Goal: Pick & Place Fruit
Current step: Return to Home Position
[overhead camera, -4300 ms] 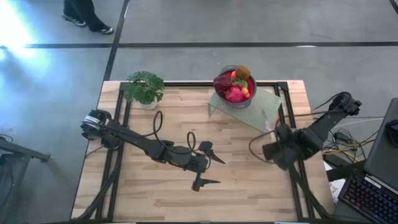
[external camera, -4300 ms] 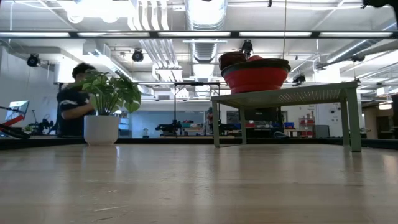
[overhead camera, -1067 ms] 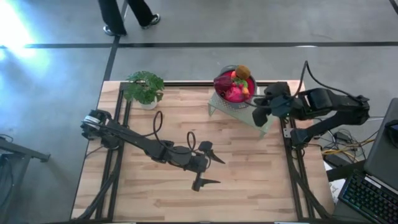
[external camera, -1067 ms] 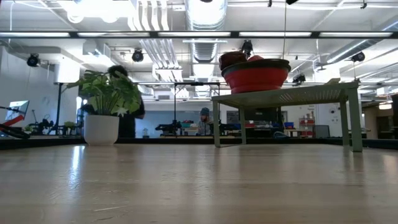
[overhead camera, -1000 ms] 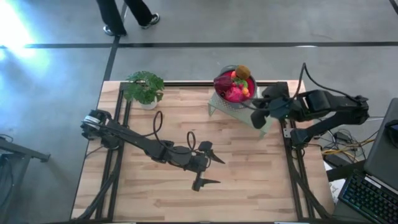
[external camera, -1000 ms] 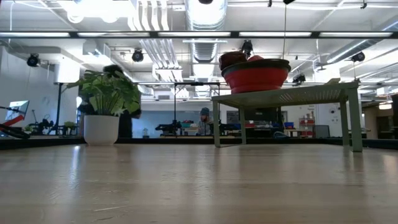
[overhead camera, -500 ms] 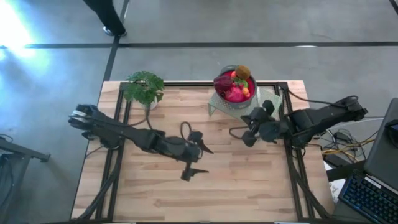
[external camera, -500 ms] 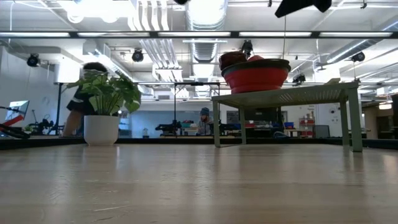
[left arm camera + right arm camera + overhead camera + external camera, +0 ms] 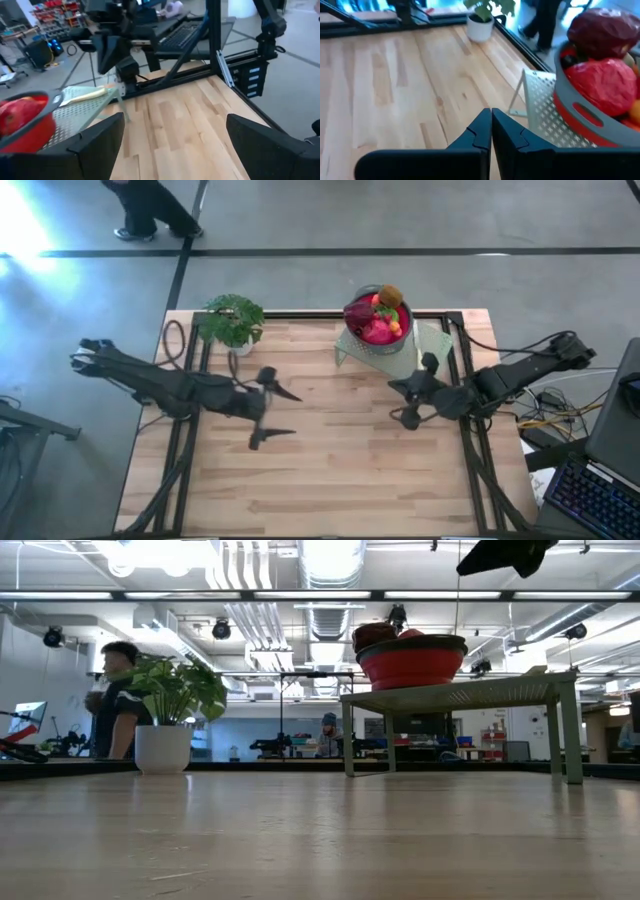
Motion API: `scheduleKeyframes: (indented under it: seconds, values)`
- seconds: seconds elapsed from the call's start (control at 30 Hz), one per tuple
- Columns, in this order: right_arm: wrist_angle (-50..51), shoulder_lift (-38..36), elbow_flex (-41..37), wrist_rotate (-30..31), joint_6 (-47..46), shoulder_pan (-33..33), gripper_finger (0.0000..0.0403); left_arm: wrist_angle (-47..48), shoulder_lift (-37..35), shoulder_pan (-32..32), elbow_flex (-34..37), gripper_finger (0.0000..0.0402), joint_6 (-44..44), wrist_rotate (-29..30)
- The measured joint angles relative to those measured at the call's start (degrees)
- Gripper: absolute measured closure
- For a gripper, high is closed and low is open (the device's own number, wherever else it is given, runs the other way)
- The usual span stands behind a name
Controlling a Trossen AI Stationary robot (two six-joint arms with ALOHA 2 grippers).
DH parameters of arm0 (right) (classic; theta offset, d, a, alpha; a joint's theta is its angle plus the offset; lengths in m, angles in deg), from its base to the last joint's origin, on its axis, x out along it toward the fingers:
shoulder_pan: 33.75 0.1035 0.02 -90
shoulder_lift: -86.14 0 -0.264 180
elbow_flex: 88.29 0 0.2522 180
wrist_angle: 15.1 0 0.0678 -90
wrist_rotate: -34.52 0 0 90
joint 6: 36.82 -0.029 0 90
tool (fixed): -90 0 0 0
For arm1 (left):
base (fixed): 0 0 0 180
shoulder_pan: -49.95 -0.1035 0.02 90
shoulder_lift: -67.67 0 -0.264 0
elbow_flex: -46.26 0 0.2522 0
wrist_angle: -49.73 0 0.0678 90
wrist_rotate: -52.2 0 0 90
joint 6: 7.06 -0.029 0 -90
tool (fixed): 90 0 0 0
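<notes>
The left gripper (image 9: 294, 415) hangs over the left half of the table (image 9: 330, 480), its fingers spread wide with nothing between them. It is near the potted plant (image 9: 232, 320) and well apart from the fruit. The right gripper (image 9: 490, 115) has its fingers pressed together on nothing, and it hovers over the right side of the boards, just on the near side of the perforated shelf (image 9: 432, 343).

On that shelf, at the far edge of the table, stands the red strainer bowl (image 9: 410, 668). The fruit (image 9: 377, 318) is heaped in it above the rim: big red and maroon pieces, small orange ones, and a brown kiwi (image 9: 390, 295) on top. No fruit shows on the boards in any view. A pale knife (image 9: 89, 95) lies flat on the shelf beside the bowl.

I judge the picking and placing to be finished. What seems left is for both arms to fold back to rest.

The heap is made of rounded pieces and points no particular way. I cannot make out the long axis of the kiwi
</notes>
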Motion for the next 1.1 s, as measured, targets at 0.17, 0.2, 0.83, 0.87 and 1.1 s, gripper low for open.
scheduleKeyframes:
  seconds: [0.17, 0.2, 0.83, 0.87, 1.1]
  values:
    - [-7.27, -6.15, -6.16, -2.88, 5.36, -0.04, 0.0394, -2.59, -8.26, -0.02, 8.16, 0.0046, 0.15, 0.34]
    - [-8.68, -7.46, -7.49, -3.38, 5.92, -0.03, 0.0394, -2.76, -9.97, -0.02, 9.69, 0.0046, 0.23, 0.43]
    - [-24.13, -28.29, -24.2, -13.53, 16.74, -1.44, 0.0394, -9.07, -31.21, -0.02, 29.93, 0.0046, 0.49, 0.69]
    - [-24.62, -28.58, -24.82, -13.9, 16.85, -1.76, 0.0394, -9.27, -31.8, -0.02, 30.63, 0.0046, 0.47, 0.69]
    - [-25.65, -29.0, -28.36, -15.79, 15.66, -4.74, 0.0394, -10.16, -35.66, -0.02, 34.63, 0.0046, -0.13, 1.25]
